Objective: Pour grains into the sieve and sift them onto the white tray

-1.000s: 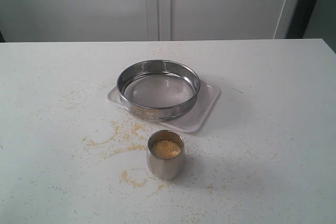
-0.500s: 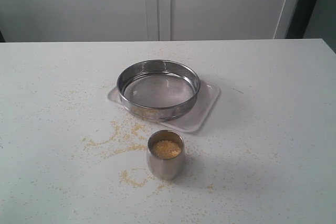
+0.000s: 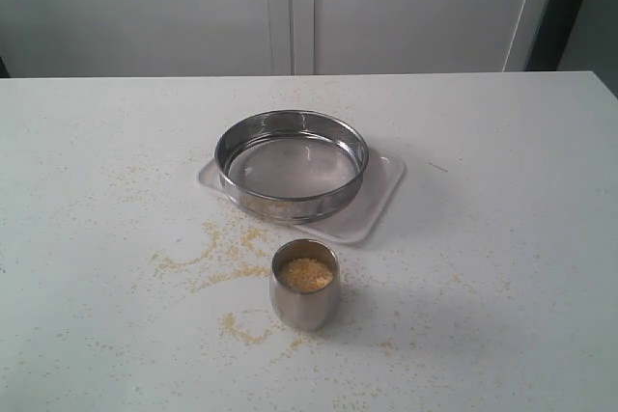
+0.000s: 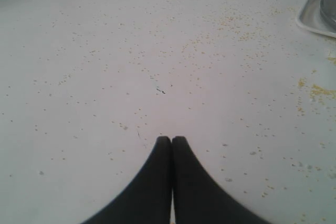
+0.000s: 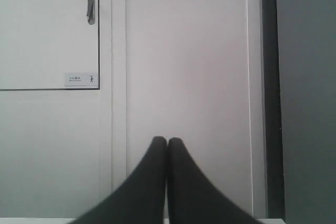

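At mid-desk (image 3: pixel 502 142), toward the edge nearest the exterior camera: small steel cup (image 3: pixel 304 287), upright, filled partway with the grains (image 3: pixel 306 274). Directly behind it, toward the far edge and just apart: the sieve (image 3: pixel 292 163), resting flat on the white tray (image 3: pixel 377 202), mesh seemingly bare. Tray skewed to the desk edges, one corner sticking out on the right past the sieve's rim. Loose spilled grains (image 3: pixel 227 250) scattered over the desk, thickest left of the cup.

Neither hand in the exterior view. Left hand (image 4: pixel 171 139): clenched, tips pressed together, nothing between them, aimed down across the speckled desk. A corner of the tray and a sliver of the sieve at the margin of the left wrist view; cup not in it. Right hand (image 5: pixel 167 140): likewise clenched and empty, raised and aimed level at the cabinet doors (image 5: pixel 184 77) beyond the far edge; no cup, no sieve in its view.

Key relation, as judgement: cup-to-sieve line running straight from near edge to far edge, so a short carry away from the near edge, then a tip over the rim. No long axis on the cup: round, graspable from either side. Cup about central across the desk, so no clear favourite by position. Left hand probably the readier one, low and facing the work area. Distance from either hand to the cup: cannot tell. Either hand to be opened before any grasp.
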Action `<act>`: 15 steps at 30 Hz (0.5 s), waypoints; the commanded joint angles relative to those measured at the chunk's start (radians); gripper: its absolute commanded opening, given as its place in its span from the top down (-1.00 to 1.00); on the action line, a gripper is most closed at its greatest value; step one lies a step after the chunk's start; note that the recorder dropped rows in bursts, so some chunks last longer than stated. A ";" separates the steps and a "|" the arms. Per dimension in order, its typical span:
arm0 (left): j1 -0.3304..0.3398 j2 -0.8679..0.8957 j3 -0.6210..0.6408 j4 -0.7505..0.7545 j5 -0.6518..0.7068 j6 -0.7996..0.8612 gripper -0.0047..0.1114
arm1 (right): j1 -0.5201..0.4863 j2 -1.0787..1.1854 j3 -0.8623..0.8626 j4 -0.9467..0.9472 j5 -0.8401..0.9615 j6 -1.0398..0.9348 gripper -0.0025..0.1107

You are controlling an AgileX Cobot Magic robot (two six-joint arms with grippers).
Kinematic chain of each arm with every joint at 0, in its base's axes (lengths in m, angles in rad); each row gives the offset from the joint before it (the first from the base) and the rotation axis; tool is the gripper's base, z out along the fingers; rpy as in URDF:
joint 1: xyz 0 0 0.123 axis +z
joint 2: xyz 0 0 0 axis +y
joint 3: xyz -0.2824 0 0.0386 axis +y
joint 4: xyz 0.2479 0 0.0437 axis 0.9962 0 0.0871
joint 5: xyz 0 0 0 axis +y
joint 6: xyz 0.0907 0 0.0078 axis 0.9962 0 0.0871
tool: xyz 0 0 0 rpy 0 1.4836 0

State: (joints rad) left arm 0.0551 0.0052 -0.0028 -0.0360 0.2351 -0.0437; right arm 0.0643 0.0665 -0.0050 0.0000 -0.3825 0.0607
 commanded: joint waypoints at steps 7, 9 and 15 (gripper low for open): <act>0.003 -0.005 0.003 -0.008 -0.002 -0.003 0.92 | -0.004 0.283 -0.024 -0.075 -0.301 -0.014 0.96; 0.003 -0.005 0.003 -0.008 -0.002 -0.003 0.92 | -0.004 0.335 -0.030 -0.113 -0.367 -0.012 0.96; 0.003 -0.005 0.003 -0.008 -0.002 -0.003 0.92 | -0.004 0.511 -0.036 -0.295 -0.447 0.073 0.96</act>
State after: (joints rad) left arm 0.0551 0.0052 -0.0028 -0.0360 0.2351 -0.0437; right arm 0.0643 0.4995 -0.0367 -0.2042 -0.7869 0.0945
